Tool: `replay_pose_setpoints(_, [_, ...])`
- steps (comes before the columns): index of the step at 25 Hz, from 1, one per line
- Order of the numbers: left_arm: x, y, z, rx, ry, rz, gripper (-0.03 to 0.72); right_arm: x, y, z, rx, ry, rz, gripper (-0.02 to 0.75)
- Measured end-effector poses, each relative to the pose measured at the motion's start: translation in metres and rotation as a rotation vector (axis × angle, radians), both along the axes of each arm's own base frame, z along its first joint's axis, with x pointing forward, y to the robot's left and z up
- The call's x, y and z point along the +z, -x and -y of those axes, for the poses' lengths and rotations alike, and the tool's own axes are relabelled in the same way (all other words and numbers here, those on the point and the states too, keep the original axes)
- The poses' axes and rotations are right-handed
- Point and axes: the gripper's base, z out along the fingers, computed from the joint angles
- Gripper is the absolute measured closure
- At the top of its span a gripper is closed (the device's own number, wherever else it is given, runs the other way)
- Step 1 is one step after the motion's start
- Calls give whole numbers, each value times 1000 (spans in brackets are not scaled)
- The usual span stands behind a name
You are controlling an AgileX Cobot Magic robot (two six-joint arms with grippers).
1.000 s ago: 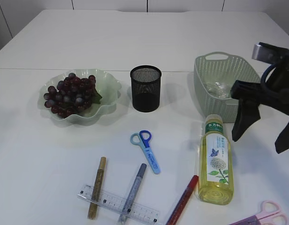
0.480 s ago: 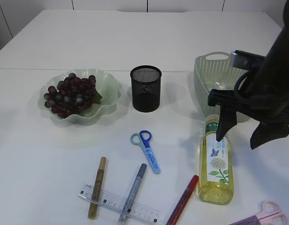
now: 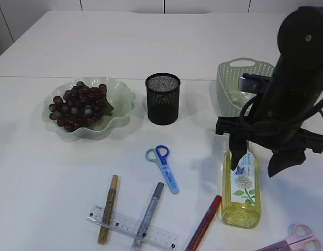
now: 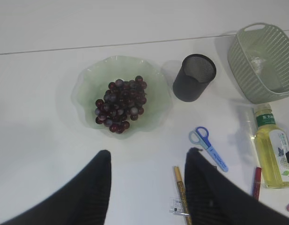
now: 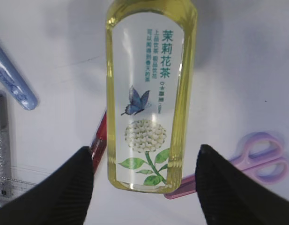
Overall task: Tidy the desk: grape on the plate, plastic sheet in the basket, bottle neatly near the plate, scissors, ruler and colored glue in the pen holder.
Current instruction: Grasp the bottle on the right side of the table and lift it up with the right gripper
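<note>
Near edge: ruler (image 3: 132,228) under two glue pens (image 3: 108,208), red pen (image 3: 203,223) right of them, pink scissors (image 3: 293,239) at right corner.
Bottle (image 3: 240,184) lying flat, near right; right gripper (image 5: 144,187) above it, jaws wide, straddling bottle, holding nothing; judged lining up grasp.
Left gripper (image 4: 146,187) hovering, jaws partly open, empty.
Blue scissors (image 3: 163,166) mid-table.
Far: grapes (image 3: 79,105) already on plate (image 3: 122,94), pen holder (image 3: 163,98) empty, basket (image 3: 232,78) with plastic sheet (image 4: 256,65).
Change: right arm came left from basket side over bottle.
</note>
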Motion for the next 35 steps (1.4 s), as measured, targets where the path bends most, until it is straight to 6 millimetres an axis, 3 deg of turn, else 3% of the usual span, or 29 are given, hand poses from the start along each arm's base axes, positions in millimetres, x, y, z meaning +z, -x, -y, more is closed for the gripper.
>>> replay_pose_setpoints(10, [0, 0, -1, 6, -10, 2, 313, 0, 4, 0, -9, 12, -40, 204])
replay_pose_setpoints(13, [0, 0, -1, 9, -15, 4, 313, -1, 4, -1, -17, 4, -46, 153])
replay_pose_setpoints(17, [0, 0, -2, 10, -16, 4, 313, -15, 2, -4, -24, 13, -104, 109])
replay_pose_setpoints(22, [0, 0, -2, 10, -17, 4, 313, -32, -1, -7, -36, 18, -165, 108])
replay_pose_setpoints(35, [0, -1, -2, 11, -18, 4, 313, -44, -7, -10, -32, 13, -155, 111])
